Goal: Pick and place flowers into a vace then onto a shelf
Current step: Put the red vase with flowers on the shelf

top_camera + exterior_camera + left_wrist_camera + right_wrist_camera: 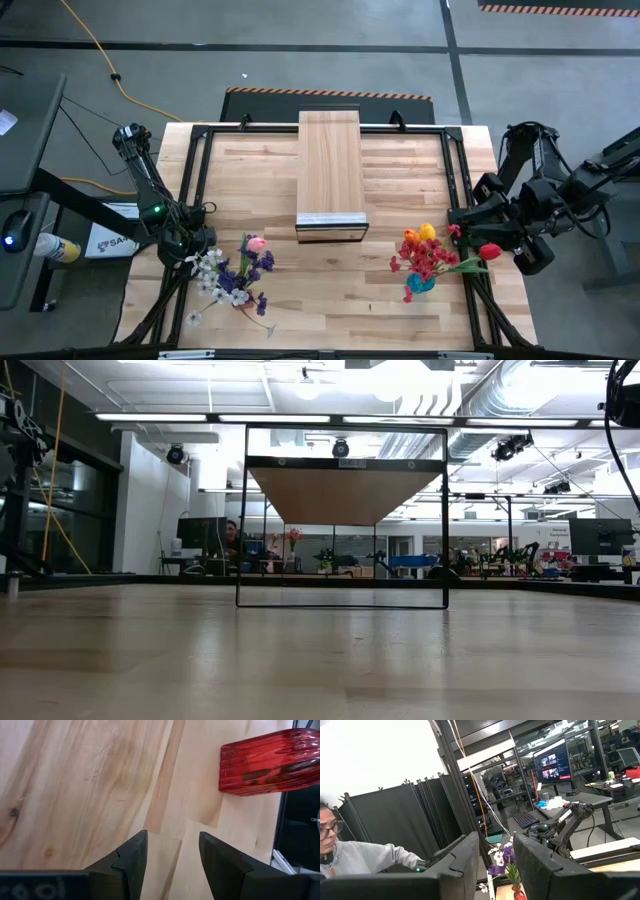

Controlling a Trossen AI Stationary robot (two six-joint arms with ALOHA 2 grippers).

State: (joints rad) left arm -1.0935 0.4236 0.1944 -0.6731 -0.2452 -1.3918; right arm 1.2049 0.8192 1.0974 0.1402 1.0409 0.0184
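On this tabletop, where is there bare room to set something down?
Free: the wood between the two bouquets, in front of the shelf, and the strips either side of it. The shelf top is bare. Crowded: the left front around the purple and white flowers, and the right front around the red flowers.
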